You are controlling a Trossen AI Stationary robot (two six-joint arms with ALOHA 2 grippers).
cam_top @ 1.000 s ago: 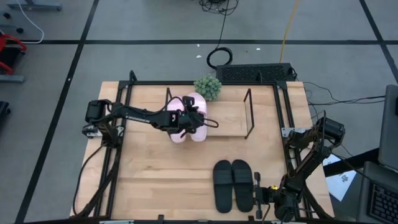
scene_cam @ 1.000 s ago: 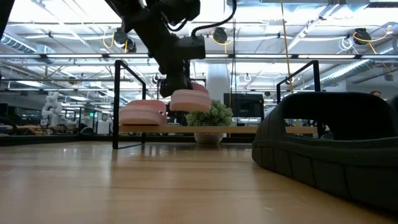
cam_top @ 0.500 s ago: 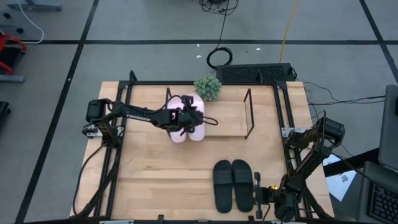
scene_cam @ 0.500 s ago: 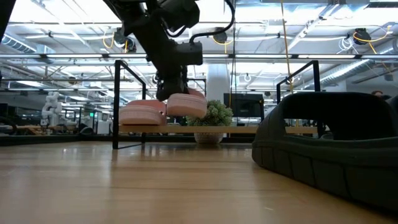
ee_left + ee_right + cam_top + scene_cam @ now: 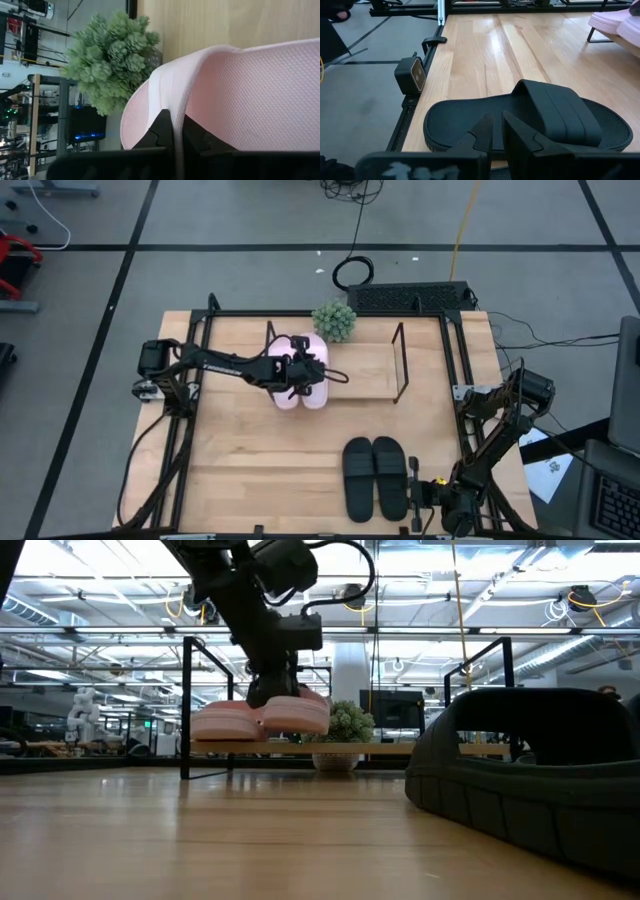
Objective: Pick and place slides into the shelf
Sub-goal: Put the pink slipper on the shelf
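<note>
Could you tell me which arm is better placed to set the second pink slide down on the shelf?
Left: its gripper already grips the pink slide over the shelf. The right gripper waits beside the black slides.

Two pink slides [image 5: 300,370] lie side by side at the left end of one shelf [image 5: 365,370]. Two black slides [image 5: 375,477] sit paired on one table [image 5: 250,470], near its right front. One potted plant [image 5: 334,320] stands at the far edge. Two arms: left [image 5: 215,363], right [image 5: 490,445].
</note>
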